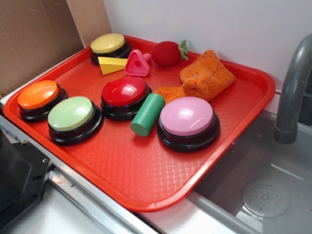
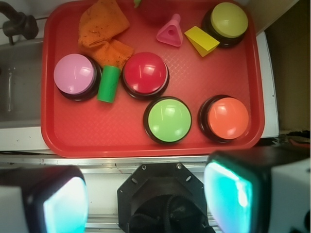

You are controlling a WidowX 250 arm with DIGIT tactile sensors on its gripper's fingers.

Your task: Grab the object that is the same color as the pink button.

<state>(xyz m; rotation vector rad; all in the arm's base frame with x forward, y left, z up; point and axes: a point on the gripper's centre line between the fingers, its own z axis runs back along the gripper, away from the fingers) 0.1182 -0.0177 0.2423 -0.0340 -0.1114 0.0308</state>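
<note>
Sitting on the counter next to a steel sink (image 1: 263,190) is a big red tray (image 1: 146,180), and it holds pretty much everything. Five dome buttons are on it: the pink button (image 1: 187,117) toward the sink side, a red button (image 1: 125,92) in the middle, a green button (image 1: 71,114) and an orange button (image 1: 38,95) along the near-left edge, and a yellow button (image 1: 108,45) at the far corner. An orange cloth (image 1: 202,75) is bunched up at the back, just behind the pink button. A green cylinder (image 1: 147,114) lies on its side, wedged between the red and pink buttons and touching both or close to it.

Smaller stuff sits in the back row: a red strawberry (image 1: 167,52), a yellow wedge (image 1: 112,64) just in front of the yellow button, and the pink triangle (image 1: 137,64) right between those two. It sits beside the wedge, behind the red button, with nothing on top of it.

A grey faucet (image 1: 292,92) curves up over the sink at the right.

In the wrist view the gripper (image 2: 146,199) hangs off the tray's near edge, above the counter, looking down at everything. Its two fingers (image 2: 231,189) are spread wide with nothing between them, well away from the triangle on the far side.
</note>
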